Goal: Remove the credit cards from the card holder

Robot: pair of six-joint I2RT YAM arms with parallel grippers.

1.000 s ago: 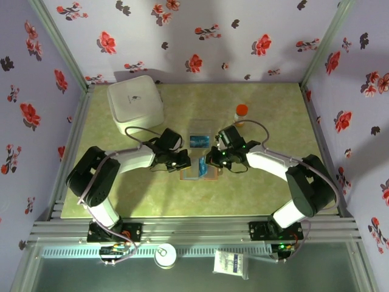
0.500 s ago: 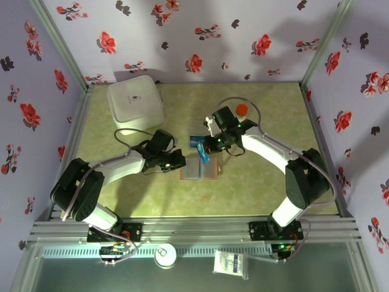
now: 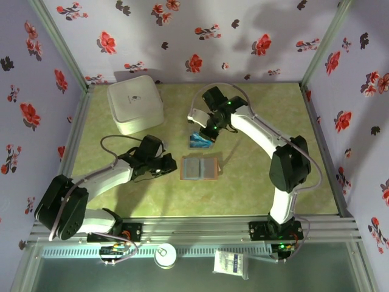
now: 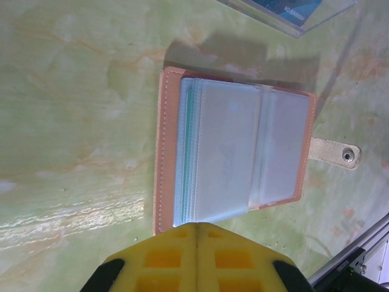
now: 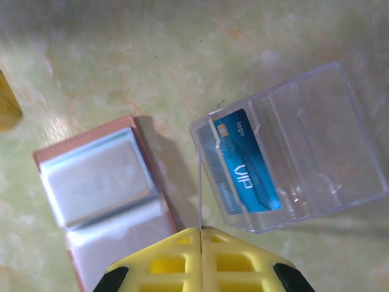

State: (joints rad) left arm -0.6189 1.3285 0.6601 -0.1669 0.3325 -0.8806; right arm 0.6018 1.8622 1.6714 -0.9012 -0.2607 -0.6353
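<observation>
Blue credit card is seen in clear box; second card is clamped edge-on in right hand, drop-off judged pending; left hand is pressed together, empty

Right end effector at 6 o'clock pinches edge-on card; blue credit card in clear box, 3 o'clock; card holder open, 8 o'clock.

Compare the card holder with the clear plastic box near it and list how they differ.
The card holder is tan and opaque with cloudy sleeves; the clear box is see-through all over. The card holder lies opened flat like a book; the clear box is a rigid walled tray. The clear box shows a blue card plainly; the card holder's facing sleeves show no card face. Both rest on the green table.
</observation>
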